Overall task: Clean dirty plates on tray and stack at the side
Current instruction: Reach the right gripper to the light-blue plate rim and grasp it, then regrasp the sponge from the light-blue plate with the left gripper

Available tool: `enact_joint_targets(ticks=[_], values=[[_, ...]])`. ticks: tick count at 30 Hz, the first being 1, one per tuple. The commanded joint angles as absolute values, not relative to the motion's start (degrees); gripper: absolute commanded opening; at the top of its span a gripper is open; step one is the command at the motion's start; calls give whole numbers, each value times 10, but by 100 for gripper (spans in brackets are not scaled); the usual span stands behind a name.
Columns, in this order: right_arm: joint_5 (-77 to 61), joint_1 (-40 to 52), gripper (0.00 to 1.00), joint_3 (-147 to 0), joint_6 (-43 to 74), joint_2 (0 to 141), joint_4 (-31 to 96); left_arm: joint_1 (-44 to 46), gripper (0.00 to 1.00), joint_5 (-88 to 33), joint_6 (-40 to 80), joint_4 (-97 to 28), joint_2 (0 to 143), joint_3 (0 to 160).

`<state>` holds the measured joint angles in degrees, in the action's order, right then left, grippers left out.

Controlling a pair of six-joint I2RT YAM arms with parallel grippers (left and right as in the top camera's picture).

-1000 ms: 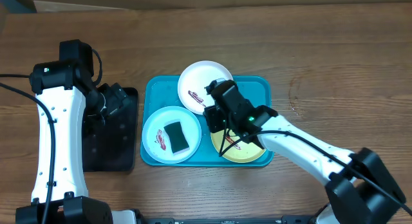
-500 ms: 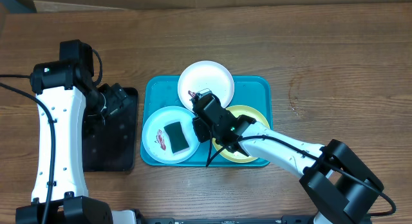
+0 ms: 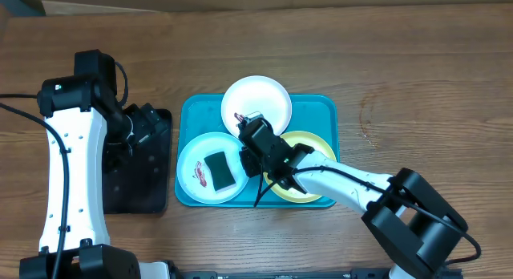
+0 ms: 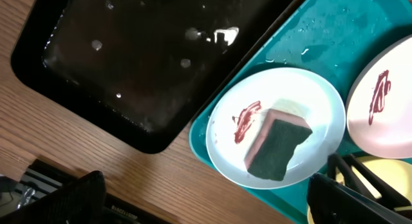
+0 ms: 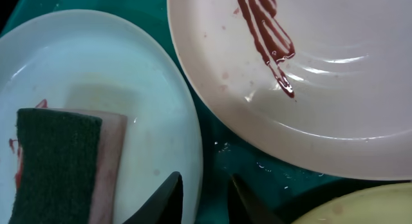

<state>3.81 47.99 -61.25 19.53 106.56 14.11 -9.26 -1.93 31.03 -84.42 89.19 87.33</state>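
The turquoise tray (image 3: 325, 111) holds three plates. The white plate (image 3: 256, 103) at the back has a brown-red smear (image 5: 267, 31). The light blue plate (image 3: 196, 163) at the front left carries a green sponge (image 3: 217, 170) and a smear (image 4: 244, 121). The yellow-green plate (image 3: 313, 191) lies partly under my right arm. My right gripper (image 3: 248, 157) is low and open; in the right wrist view (image 5: 206, 188) its jaws straddle the light blue plate's (image 5: 96, 108) right rim, beside the white plate (image 5: 322, 69). My left gripper (image 3: 144, 123) hovers open and empty, as the left wrist view (image 4: 206, 208) also shows.
A black rectangular tray (image 3: 136, 183), wet inside (image 4: 129, 56), lies left of the turquoise tray, under my left gripper. Bare wooden table lies to the right of and behind the tray. The tray floor (image 5: 238, 159) is wet between the plates.
My right gripper has moved left from over the yellow-green plate to the light blue plate's right rim, and dropped lower. The left arm has not moved.
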Motion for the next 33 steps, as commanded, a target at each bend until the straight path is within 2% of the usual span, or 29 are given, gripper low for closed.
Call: enact_joint_targets(ticks=[1,16,18,19,21,22,23,28,33], values=[[38,482,25,-619,198,1068,135,-93,100,-31,295,-849,888,866],[34,487,25,-618,198,1105,121,-93,100,-37,287,-853,888,862],[34,487,20,-619,198,1105,119,-93,98,-41,287,-853,888,858],[34,487,14,-619,198,1105,118,-93,95,-44,286,-852,888,856],[34,487,5,-619,198,1105,117,-93,76,-57,284,-849,888,844],[34,487,4,-619,198,1105,116,-92,64,-67,278,-845,888,836],[34,487,4,-619,198,1105,116,-90,60,-84,267,-837,888,824],[34,487,4,-619,204,1105,114,-67,59,-167,232,-771,888,742],[34,487,4,-619,260,1105,116,-17,75,-227,218,-679,888,653]])
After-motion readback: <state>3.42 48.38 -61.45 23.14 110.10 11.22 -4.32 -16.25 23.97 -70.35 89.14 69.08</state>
